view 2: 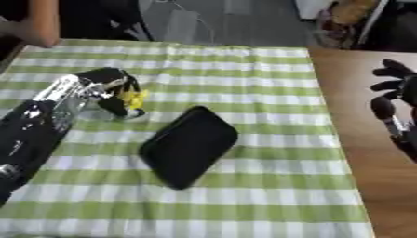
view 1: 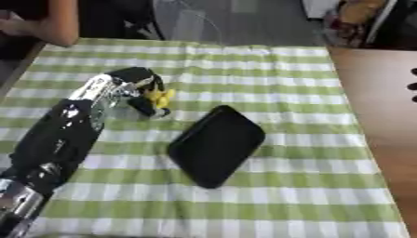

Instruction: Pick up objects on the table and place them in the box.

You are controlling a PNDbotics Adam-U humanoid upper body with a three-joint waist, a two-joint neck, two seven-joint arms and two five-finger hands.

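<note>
My left hand (view 1: 140,82) reaches over the green-and-white checked tablecloth (view 1: 277,88) from the lower left. Its fingers are curled round a small yellow object (view 1: 159,97) just above the cloth. A flat black tray-like box (view 1: 216,145) lies askew in the middle of the table, right of and nearer than the yellow object. My right hand (view 2: 393,100) hangs past the cloth's right side over the brown tabletop, fingers spread and relaxed, holding nothing.
A person's arm (view 1: 58,23) rests at the far left corner of the table. Beyond the far edge stand chair legs and clutter. The cloth's right edge (view 1: 350,116) borders brown tabletop.
</note>
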